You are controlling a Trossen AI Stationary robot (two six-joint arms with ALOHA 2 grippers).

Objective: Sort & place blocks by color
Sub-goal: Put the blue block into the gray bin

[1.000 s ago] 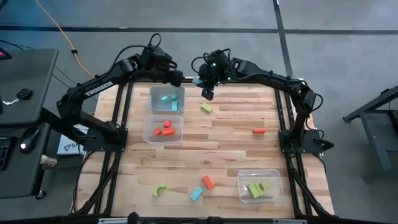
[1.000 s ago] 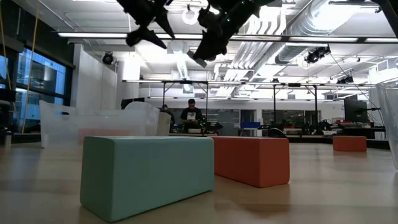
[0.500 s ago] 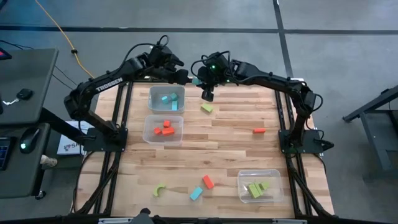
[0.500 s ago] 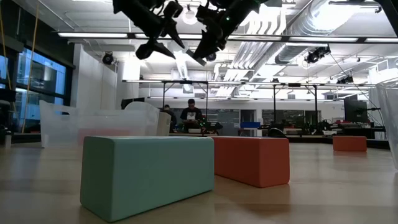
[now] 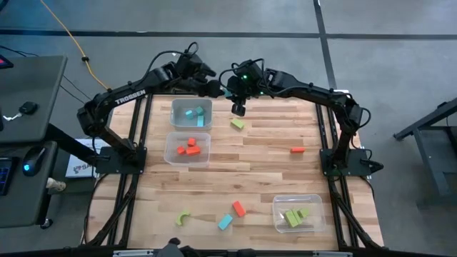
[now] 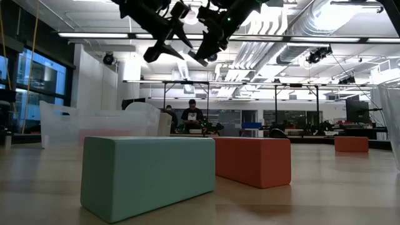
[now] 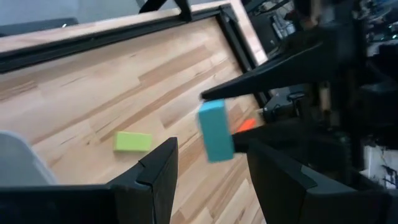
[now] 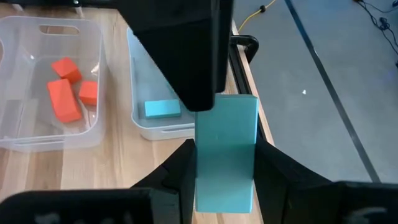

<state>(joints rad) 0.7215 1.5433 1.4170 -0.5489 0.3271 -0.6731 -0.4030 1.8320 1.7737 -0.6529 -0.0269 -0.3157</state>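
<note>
My right gripper [image 5: 233, 98] is shut on a cyan block [image 8: 225, 149] and holds it in the air above the table's far edge, right of the blue bin [image 5: 191, 114]. My left gripper [image 5: 214, 87] hovers open just left of that block. In the left wrist view the block [image 7: 216, 130] shows ahead, in the gap between my left fingers [image 7: 155, 171]; I see no touch. Loose blocks lie flat on the table: a green one [image 5: 237, 123], an orange one [image 5: 297, 150], and a green arch [image 5: 183, 218], a cyan one [image 5: 226, 222] and an orange one [image 5: 238, 208] near the front. My right gripper pinches the cyan block's nearer end [image 8: 222, 186] between its two fingers [image 8: 181, 169], which lie on two opposite long faces. The fingers slant down from the table's right side and run along the block. Its free end [image 8: 231, 106] sticks out ahead, clear of the table.
Three clear bins stand on the table: the blue bin holding cyan blocks, one with orange blocks [image 5: 188, 148] just nearer, and one with green blocks [image 5: 298, 213] at the front right. In the low view a cyan block [image 6: 147, 175] and an orange block [image 6: 253, 161] stand close by.
My left gripper has moved toward the table's right edge and slightly down, closing in on the cyan block held by my right gripper, and its wrist has rolled somewhat. My right gripper has stayed in place with the block.
</note>
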